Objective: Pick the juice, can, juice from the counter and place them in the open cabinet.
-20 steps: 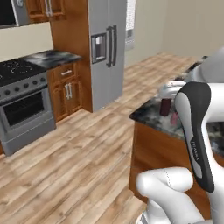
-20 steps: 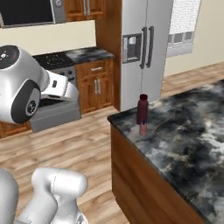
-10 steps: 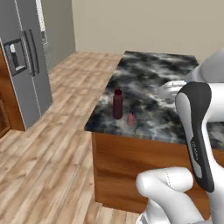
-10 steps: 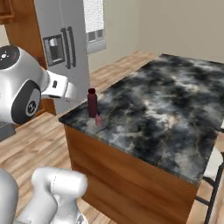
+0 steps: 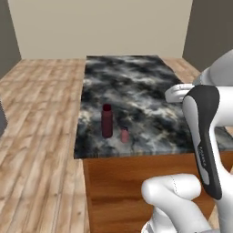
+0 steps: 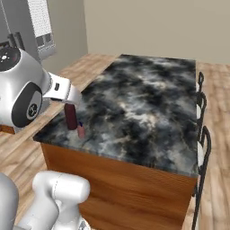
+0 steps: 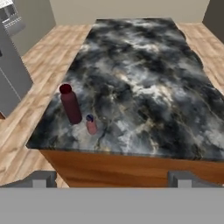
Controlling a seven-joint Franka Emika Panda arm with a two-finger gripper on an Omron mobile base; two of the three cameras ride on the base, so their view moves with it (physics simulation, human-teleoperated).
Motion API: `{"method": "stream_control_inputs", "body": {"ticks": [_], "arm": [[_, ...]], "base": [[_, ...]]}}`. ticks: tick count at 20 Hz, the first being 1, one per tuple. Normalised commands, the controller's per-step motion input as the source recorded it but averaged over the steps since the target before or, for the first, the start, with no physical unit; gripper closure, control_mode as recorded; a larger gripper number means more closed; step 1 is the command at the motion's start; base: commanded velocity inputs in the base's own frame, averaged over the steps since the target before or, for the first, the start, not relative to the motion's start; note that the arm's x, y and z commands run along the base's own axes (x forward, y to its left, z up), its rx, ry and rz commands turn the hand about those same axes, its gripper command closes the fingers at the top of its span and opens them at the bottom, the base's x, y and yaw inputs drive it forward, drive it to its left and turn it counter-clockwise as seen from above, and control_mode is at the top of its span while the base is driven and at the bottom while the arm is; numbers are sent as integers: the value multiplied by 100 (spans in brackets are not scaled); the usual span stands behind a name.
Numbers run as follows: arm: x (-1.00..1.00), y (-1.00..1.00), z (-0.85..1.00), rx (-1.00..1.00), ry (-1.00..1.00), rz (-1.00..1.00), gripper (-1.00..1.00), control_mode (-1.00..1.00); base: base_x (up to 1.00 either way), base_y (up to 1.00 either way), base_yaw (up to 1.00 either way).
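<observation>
A long black, grey and white marbled counter [image 5: 136, 86] on a brown wooden base [image 7: 127, 168] stretches away in front of me. Near its front left corner stands a tall dark maroon juice bottle [image 7: 71, 105] [image 5: 107, 120] [image 6: 70, 117]. Just to the bottle's right sits the small pink can [image 7: 91, 125] [image 5: 124, 134] [image 6: 81, 131], shorter, with a dark blue top. My gripper [image 7: 113, 179] is open, with nothing between its fingertips [image 7: 43, 178]. It hangs back from the counter's front edge, above and short of both objects. The cabinet is out of view.
Wood floor [image 5: 41, 118] runs along the counter's left side. A grey fridge [image 7: 13, 78] stands far to the left. Dark chair backs [image 6: 200, 134] line the counter's right edge. My white arm [image 5: 205, 136] rises at the right of the left base view.
The whole view has swung as the base moved, from the stove and fridge round to the counter's short end. Bottle and can stay where they were on the counter.
</observation>
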Motion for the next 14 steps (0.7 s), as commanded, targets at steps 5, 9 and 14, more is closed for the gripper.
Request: {"method": "stream_control_inputs", "body": {"ticks": [5,9,14], "arm": [[0,0,0,0,0,0,-100,100],[0,0,0,0,0,0,-100,100],[0,0,0,0,0,0,-100,100]], "base": [[21,47,-31],[17,42,-10],[36,36,-6]]}}
